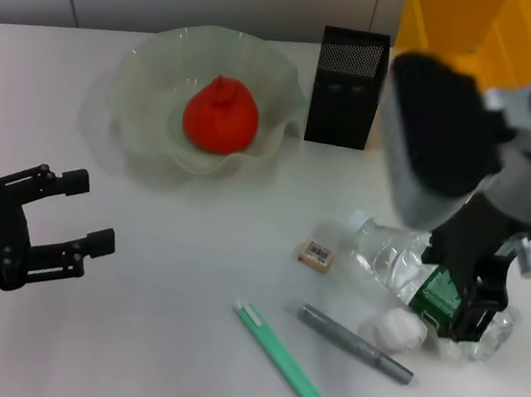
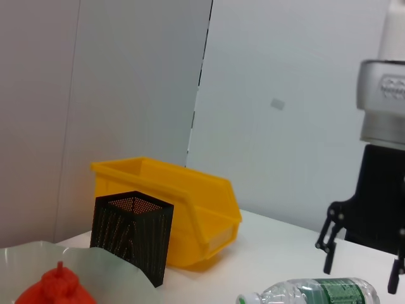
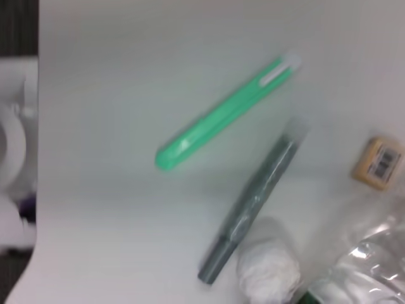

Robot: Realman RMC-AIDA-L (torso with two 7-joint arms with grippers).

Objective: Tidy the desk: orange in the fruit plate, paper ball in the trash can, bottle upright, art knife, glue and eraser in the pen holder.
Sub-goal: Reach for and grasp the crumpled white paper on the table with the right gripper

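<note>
The trash can (image 1: 479,36) fills the upper right of the head view, a bright yellow bin partly hidden by the right arm. Left of it, in the upper middle, the pale green fruit plate (image 1: 151,68) rests on the white table (image 1: 182,324) with the orange (image 1: 220,116) already inside it. Between plate and bin stands the pen holder (image 1: 349,88), a black mesh box, upright.

At the lower right the bottle (image 1: 384,257) lies on its side, cap pointing toward the frame's centre. The right gripper (image 1: 465,310) is down over the bottle's green label, its dark fingers open just above the body. The left gripper (image 1: 89,211) hovers at the lower left, well apart from everything, fingers spread open and empty.

Along the bottom centre a green stick-shaped tool (image 1: 280,357) lies diagonally, with a grey one (image 1: 354,343) just beside it. The paper ball (image 1: 397,329) touches the bottle near the grey tool's tip. The eraser (image 1: 316,253) lies just left of the bottle's cap.
</note>
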